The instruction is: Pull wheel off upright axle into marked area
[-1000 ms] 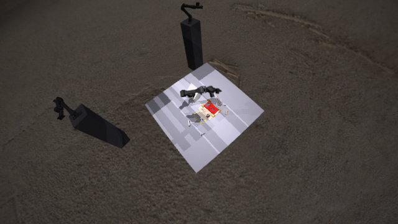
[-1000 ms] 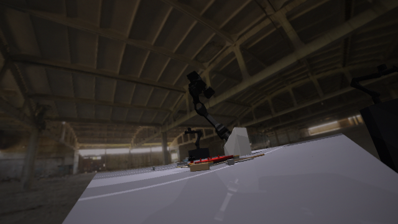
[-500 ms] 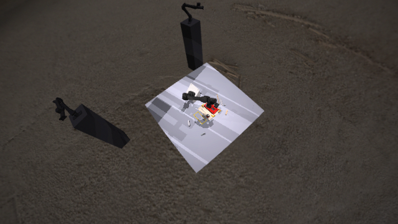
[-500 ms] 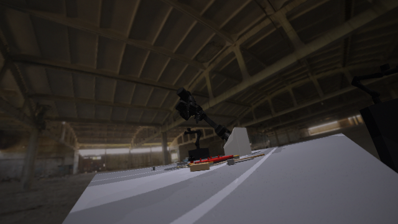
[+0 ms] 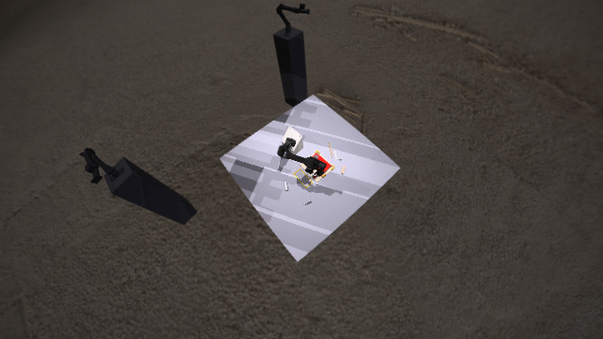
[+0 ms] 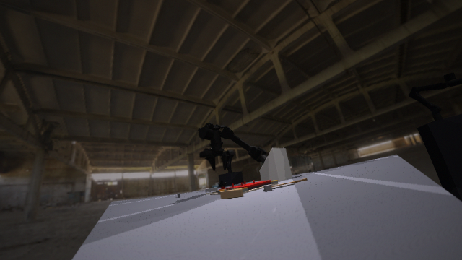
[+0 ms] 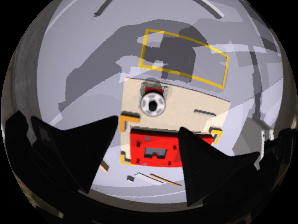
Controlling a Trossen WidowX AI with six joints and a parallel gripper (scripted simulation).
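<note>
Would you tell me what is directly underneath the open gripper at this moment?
Below the gripper, open and holding nothing, lies the tan board with the wheel on its axle and a red block. The dark fingers flank the board; the yellow-outlined area lies beyond.

red plate [image 7: 154, 149], tan board [image 7: 193, 106], yellow-outlined area [image 7: 184, 60], grey wheel [image 7: 153, 103].

grey table [image 5: 301, 221], tan board [image 7: 193, 106], yellow outline [image 7: 184, 59]
</note>
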